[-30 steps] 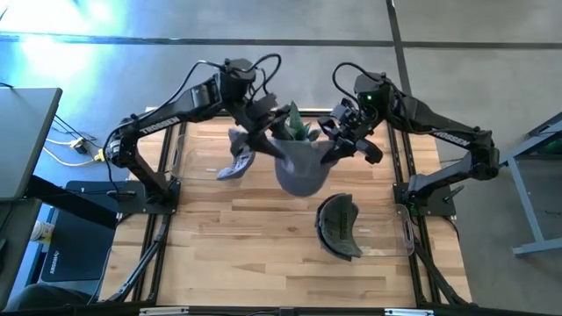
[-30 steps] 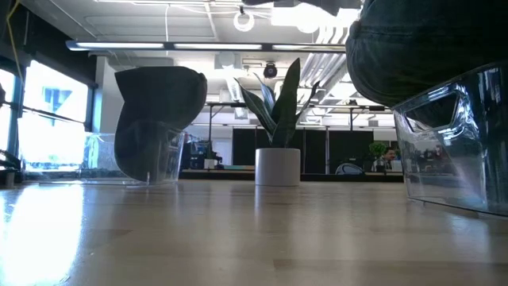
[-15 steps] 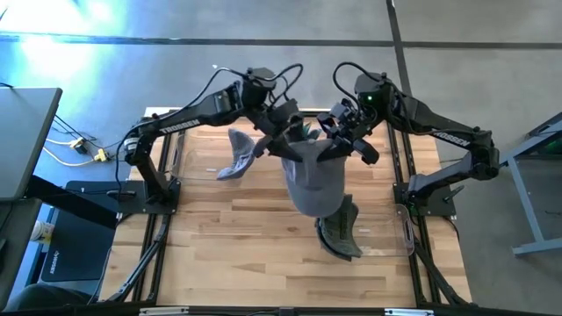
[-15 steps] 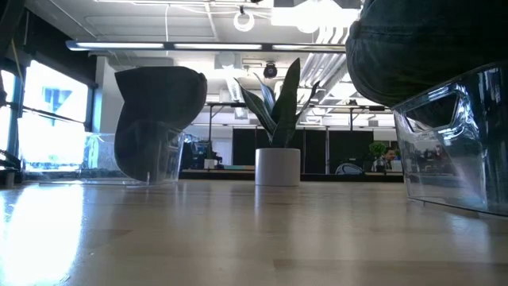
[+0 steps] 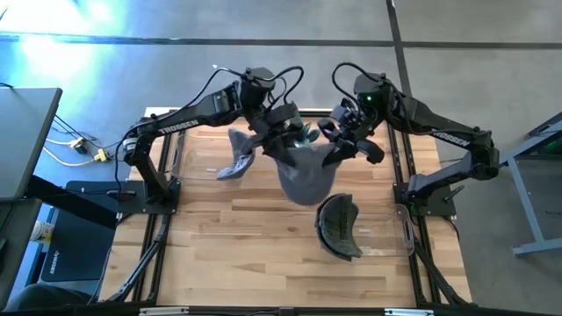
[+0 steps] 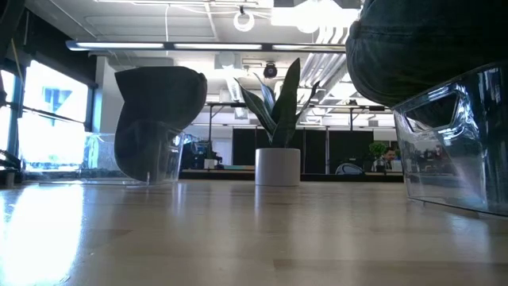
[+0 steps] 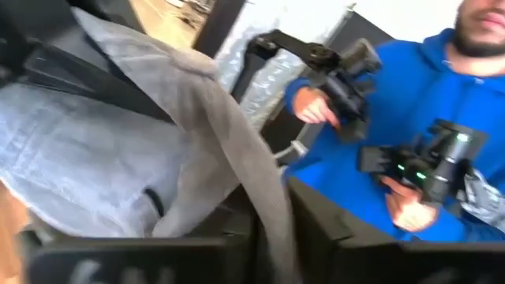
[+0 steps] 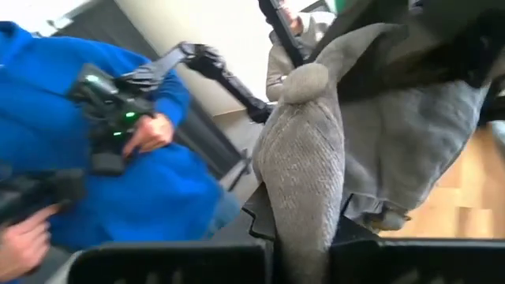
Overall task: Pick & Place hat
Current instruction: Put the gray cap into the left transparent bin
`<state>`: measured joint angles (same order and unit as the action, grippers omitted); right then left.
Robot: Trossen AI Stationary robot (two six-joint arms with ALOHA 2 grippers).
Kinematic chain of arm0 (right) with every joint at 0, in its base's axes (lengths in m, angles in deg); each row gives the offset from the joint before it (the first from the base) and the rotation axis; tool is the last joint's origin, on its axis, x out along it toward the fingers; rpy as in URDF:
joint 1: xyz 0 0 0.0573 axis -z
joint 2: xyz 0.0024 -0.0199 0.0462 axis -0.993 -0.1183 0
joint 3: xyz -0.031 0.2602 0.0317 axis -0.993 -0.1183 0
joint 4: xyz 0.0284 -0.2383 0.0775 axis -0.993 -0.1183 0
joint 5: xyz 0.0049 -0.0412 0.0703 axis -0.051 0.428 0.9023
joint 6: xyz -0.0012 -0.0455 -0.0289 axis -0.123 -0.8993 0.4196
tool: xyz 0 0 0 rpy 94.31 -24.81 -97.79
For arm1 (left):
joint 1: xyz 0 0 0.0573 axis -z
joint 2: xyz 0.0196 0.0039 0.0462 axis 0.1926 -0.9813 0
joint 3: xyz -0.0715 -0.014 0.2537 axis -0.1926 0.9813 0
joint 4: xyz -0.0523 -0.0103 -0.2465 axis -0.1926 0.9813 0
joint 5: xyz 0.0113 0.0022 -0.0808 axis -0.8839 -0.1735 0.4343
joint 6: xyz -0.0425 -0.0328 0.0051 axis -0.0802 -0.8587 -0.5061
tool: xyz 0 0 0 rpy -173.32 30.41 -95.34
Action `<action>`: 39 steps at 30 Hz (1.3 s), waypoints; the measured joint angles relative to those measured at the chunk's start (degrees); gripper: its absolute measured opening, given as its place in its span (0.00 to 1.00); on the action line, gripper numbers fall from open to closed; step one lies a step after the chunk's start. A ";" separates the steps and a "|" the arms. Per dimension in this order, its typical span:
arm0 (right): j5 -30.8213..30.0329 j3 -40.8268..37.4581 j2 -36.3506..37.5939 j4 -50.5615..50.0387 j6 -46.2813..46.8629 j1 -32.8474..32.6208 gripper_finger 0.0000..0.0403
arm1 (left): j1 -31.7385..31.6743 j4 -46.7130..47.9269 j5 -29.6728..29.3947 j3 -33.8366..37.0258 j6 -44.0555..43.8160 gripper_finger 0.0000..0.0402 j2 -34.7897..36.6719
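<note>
We noted the grey hat [image 5: 303,171] lifted off the tabletop [image 5: 246,237], the right gripper's fingers clenched on its crown and the left gripper's still closing, placement still pending.

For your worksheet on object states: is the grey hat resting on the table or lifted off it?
Lifted: the grey hat hangs between the left gripper and right gripper, above the table.

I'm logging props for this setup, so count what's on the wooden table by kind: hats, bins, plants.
Hats: 3 (grey fabric hat held up mid-table, grey hat at the left bin, dark cap in the right bin)
Clear plastic bins: 2 (left bin, right bin)
Green potted plant: 1
Total: 6
</note>
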<state>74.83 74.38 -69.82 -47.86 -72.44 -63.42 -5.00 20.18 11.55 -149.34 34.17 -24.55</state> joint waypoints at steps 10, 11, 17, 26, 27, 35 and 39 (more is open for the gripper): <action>0.68 0.00 0.00 2.02 -0.57 -4.78 0.05 | -0.02 -1.33 2.92 0.00 1.09 0.03 1.09; 0.47 0.00 0.00 2.01 -0.72 -4.89 0.08 | -0.02 -1.14 2.96 0.00 0.98 0.02 1.07; 1.57 0.02 0.00 -1.26 -7.75 -4.78 0.31 | -0.48 -1.03 4.09 0.00 0.29 0.01 2.14; -1.26 0.02 0.00 -14.02 -26.48 -4.85 0.48 | -1.95 -0.93 7.57 0.03 -2.58 0.00 2.96; -2.45 0.02 -0.01 -14.46 -28.38 -4.85 0.47 | -1.89 -0.90 8.00 0.07 -2.65 0.00 2.90; -9.37 0.02 -0.02 -12.15 -38.66 -4.82 0.37 | -1.90 -0.90 8.86 0.07 -5.34 0.00 2.97; -4.07 0.02 -0.02 -7.82 -34.99 -4.82 0.34 | -1.88 -0.85 8.34 0.07 -5.25 0.00 2.96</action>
<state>70.75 74.40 -69.84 -55.68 -107.43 -68.24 -6.87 19.33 19.89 -149.27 28.92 -21.59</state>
